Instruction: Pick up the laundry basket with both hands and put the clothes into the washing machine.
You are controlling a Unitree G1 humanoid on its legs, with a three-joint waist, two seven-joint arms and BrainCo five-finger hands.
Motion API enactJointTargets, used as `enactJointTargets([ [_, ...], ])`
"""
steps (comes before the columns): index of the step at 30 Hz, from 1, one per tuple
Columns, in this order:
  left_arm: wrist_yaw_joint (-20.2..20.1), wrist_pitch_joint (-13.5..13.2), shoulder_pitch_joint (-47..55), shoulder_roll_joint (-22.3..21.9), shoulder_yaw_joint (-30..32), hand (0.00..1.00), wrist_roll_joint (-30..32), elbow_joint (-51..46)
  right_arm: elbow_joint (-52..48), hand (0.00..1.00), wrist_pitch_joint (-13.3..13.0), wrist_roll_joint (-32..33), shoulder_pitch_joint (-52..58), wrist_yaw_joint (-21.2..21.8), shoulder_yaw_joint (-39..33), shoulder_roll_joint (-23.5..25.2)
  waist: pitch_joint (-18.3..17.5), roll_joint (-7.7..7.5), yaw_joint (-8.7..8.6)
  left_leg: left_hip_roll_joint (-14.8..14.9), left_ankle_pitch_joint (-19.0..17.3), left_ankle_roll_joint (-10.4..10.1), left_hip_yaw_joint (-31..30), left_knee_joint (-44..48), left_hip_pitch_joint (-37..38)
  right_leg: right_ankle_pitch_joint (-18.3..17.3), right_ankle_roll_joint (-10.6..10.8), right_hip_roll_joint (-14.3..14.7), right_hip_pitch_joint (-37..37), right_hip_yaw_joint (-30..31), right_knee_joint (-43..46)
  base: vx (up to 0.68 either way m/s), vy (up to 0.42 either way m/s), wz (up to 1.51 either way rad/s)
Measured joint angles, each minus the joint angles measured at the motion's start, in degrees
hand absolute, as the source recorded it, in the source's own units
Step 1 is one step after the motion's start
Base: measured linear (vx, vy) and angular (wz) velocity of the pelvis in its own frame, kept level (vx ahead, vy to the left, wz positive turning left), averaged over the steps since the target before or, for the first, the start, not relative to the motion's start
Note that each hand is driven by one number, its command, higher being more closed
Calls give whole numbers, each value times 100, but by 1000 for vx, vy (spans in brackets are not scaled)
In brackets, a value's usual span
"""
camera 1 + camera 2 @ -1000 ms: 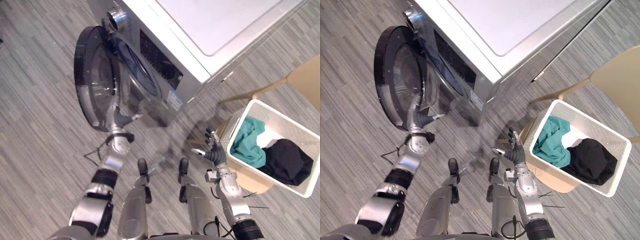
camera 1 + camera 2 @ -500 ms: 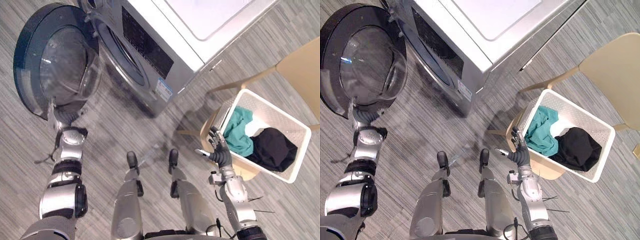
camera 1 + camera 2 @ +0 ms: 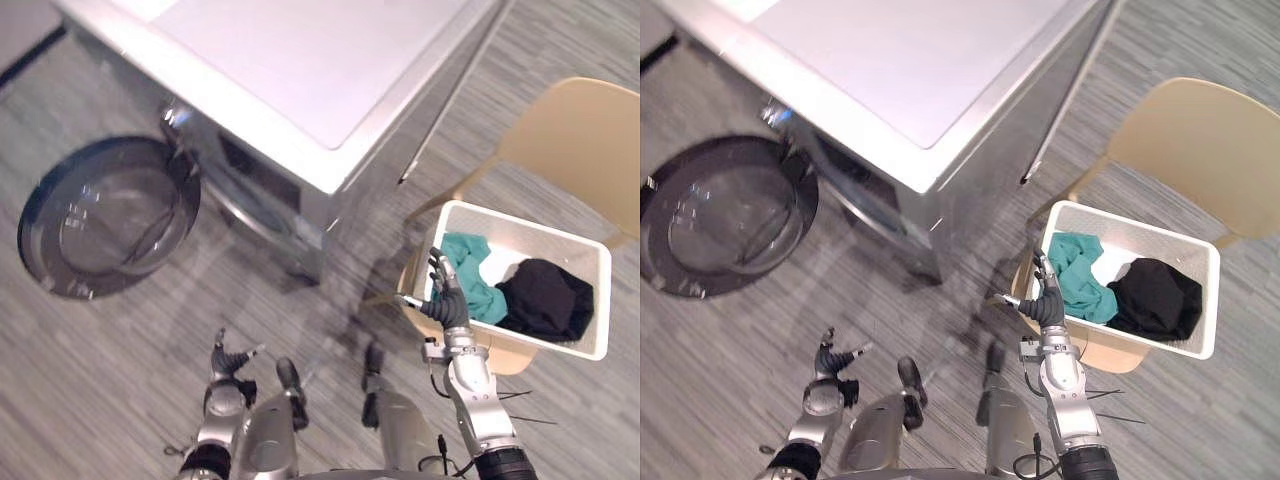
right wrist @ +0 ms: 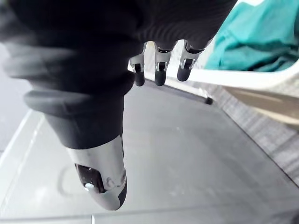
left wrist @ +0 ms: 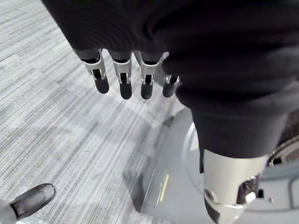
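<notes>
The washing machine (image 3: 300, 90) stands at the back of the work area, seen from above. Its round door (image 3: 105, 235) is swung fully open to the robot's left and hangs over the grey plank floor (image 3: 90, 370). The drum opening sits under the front edge of the machine's top and is mostly hidden from this angle.

The laundry basket (image 3: 540, 228) is white with perforated walls. It rests on the seat of a beige chair (image 3: 570, 130) to the right of the machine, and neither hand holds it. Inside the basket, a teal garment (image 3: 478, 285) lies against the wall nearest the robot's right hand. A black garment (image 3: 545, 297) lies beside it, toward the far end of the basket. No clothing is visible in the drum.

Right hand (image 3: 447, 300): raised at the basket's near corner, palm toward the basket wall, empty. In the right wrist view its fingers (image 4: 159, 70) extend straight, uncurled, with the tips just at the white rim and the teal garment past it. Whether the tips actually touch the rim cannot be told from here.

Left hand (image 3: 228, 362): low on the robot's left side, above the floor, well apart from both the basket and the machine door. In the left wrist view its fingers (image 5: 124, 81) are loosely extended over the planks, with nothing between them and the thumb.
</notes>
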Motion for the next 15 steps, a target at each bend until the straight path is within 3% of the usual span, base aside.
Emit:
enactJointTargets([
  [2, -157, -10, 24, -16, -22, 0, -11, 258, -1, 0, 8, -222, 111, -95, -21, -62, -134, 157, -25, 398, -267, -170, 317, 392, 102, -58, -19, 418, 25, 357, -213, 99, -114, -107],
  [4, -288, -25, 12, -56, -39, 0, -93, 347, -4, 0, 66, -412, 283, -150, -24, -209, -154, 174, -108, 805, -349, -238, 420, 1048, 117, -203, -77, 664, 68, 616, -174, 151, -180, -84],
  [5, -352, -36, 21, -94, -111, 0, -98, 406, -5, 0, 113, -462, 379, -153, -27, -285, -157, 171, -137, 1025, -318, -190, 317, 1569, 33, -232, -103, 754, 144, 718, -195, 156, -231, -85],
  [7, -455, -42, 84, -203, -192, 0, -98, 462, -2, 0, 194, -568, 506, -162, -31, -410, -156, 178, -153, 1299, -55, 172, -168, 2554, -141, -268, -117, 906, 332, 1034, -238, 115, -135, -85],
  [8, -483, -70, 112, -264, -220, 0, -99, 488, 12, 0, 219, -632, 512, -186, -9, -437, -161, 172, -153, 1221, -141, 112, -709, 2968, -402, -233, -176, 918, 422, 1238, -297, 188, -47, -88],
  [9, -491, -106, 116, -248, -331, 0, -99, 489, 46, 0, 247, -674, 469, -220, -45, -502, -159, 169, -151, 942, -327, -98, -1249, 3028, -617, -245, -215, 912, 486, 1414, -382, 192, -14, -89],
  [12, -490, -181, 124, -228, -360, 0, -165, 478, 356, 0, 277, -854, 324, -209, -27, -636, -162, 183, -102, 360, -488, -205, -2019, 2200, -778, -102, -116, 925, 642, 1678, -563, 141, 38, -55],
  [13, -492, -199, 150, -228, -369, 0, -214, 479, 642, 0, 293, -991, 158, -207, 29, -680, -169, 199, -77, 166, -474, -229, -2246, 1519, -747, -81, -82, 940, 674, 1810, -588, 189, 132, -74],
  [14, -506, -217, 157, -242, -380, 0, -231, 478, 914, 0, 342, -1186, -33, -210, 116, -794, -183, 277, 14, 45, -260, -352, -2431, 698, -651, -35, 2, 1005, 677, 1955, -601, 191, 157, -69],
  [15, -517, -218, 169, -259, -385, 0, -237, 480, 990, 0, 386, -1284, -109, -203, 164, -869, -194, 347, 41, 42, -7, -379, -2453, 462, -631, -29, 41, 1065, 677, 2013, -608, 155, 176, -71],
])
